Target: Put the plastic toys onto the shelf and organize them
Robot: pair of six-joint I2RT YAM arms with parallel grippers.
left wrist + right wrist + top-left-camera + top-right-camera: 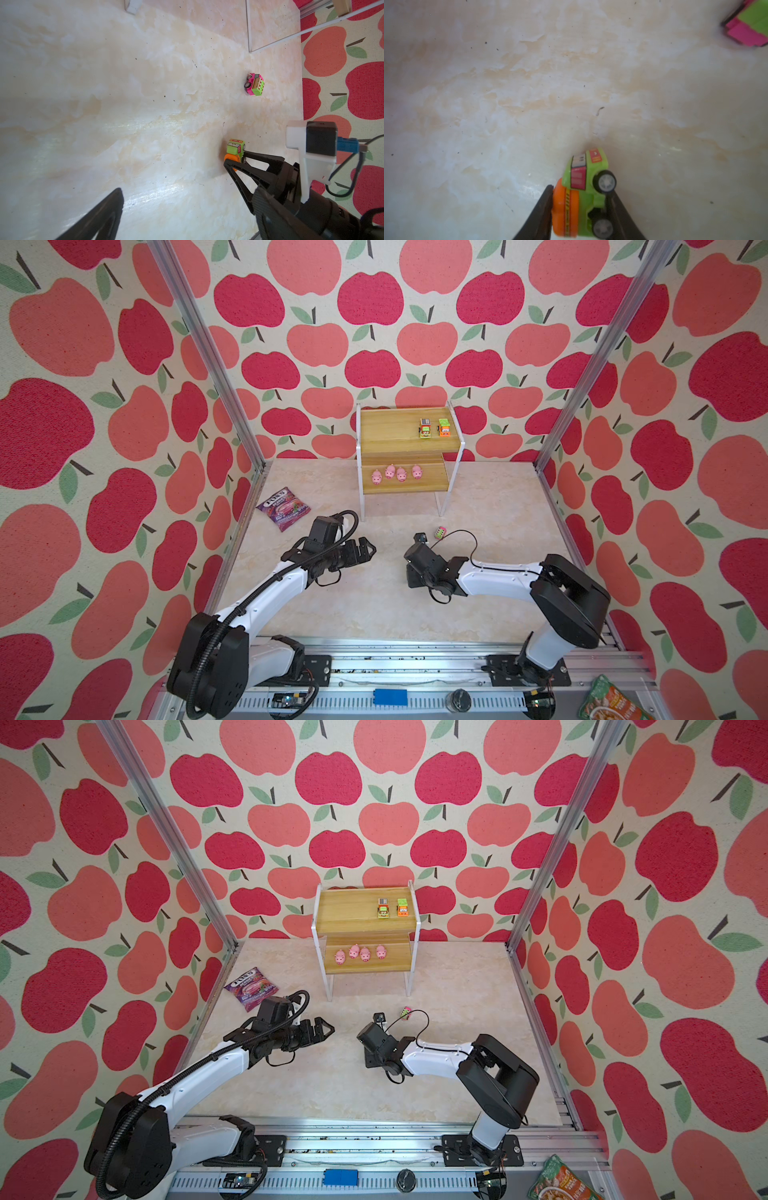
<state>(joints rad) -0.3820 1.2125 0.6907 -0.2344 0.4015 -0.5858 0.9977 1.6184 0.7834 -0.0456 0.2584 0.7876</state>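
Left gripper (371, 550) spread wide. Right gripper (579, 192) pinches green truck (584, 182), fingers (542, 207) on orange drum and wheel side. Pink truck (255, 84) sits on table (104, 83) near, beyond its tips. Shelf (399, 439) further ahead: four pigs (401, 475) lower board, two trucks (424, 429) top.

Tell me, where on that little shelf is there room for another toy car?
The top board is bare left of the two toy cars, which stand near its right end. The lower board is crowded: four pigs fill its left and middle, leaving a strip at the right.
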